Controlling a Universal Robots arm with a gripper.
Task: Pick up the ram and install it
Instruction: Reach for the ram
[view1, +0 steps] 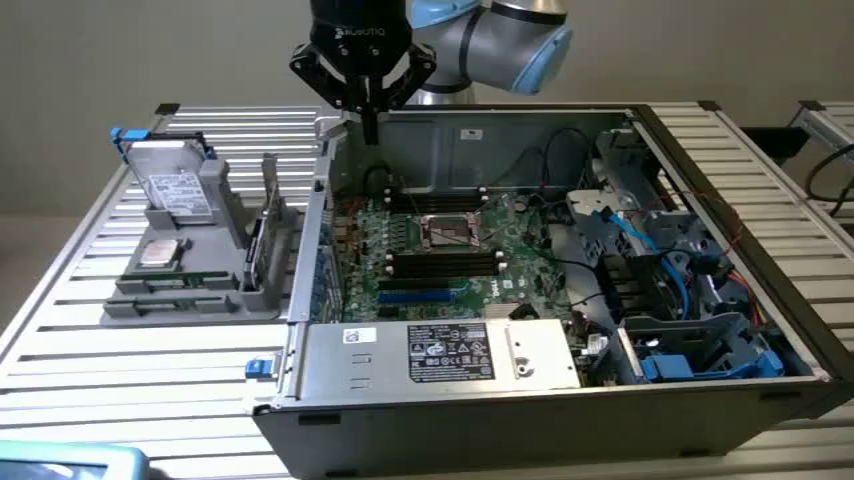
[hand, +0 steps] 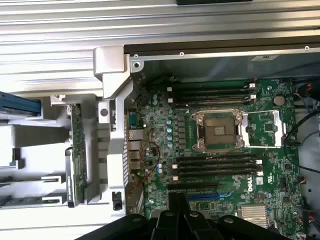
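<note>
Gripper: the gripper (view1: 370, 128) is hanging over the far left corner of the open computer case (view1: 534, 420), pointing straight down above the far wall.
Fingers: they are pressing together with no gap, and nothing is showing between them; in the wrist view the gripper (hand: 178, 200) is looking down on the board.
Ram: the ram (view1: 180, 282) appears to be lying as a thin dark green strip in the near part of the grey holder (view1: 200, 303), on the exterior view's left, well apart from the gripper; its label is too small to read.
Grey holder: it is sitting on the slatted table (view1: 134, 400), just beside the case's left wall.
Hard drive: the silver hard drive (view1: 174, 185) is leaning upright at the holder's far end.
Green card: the green card (view1: 271, 235) with its metal bracket is standing on edge on the holder's right side, next to the case.
Motherboard: the motherboard (hand: 270, 150) is lying flat inside the case, with the processor socket (hand: 220, 131) sitting in the middle.
Memory slots: black memory slots (hand: 215, 162) are running along the socket's far and near sides.
Cables: blue and black cables (view1: 667, 270) are crowding the case's right side.
</note>
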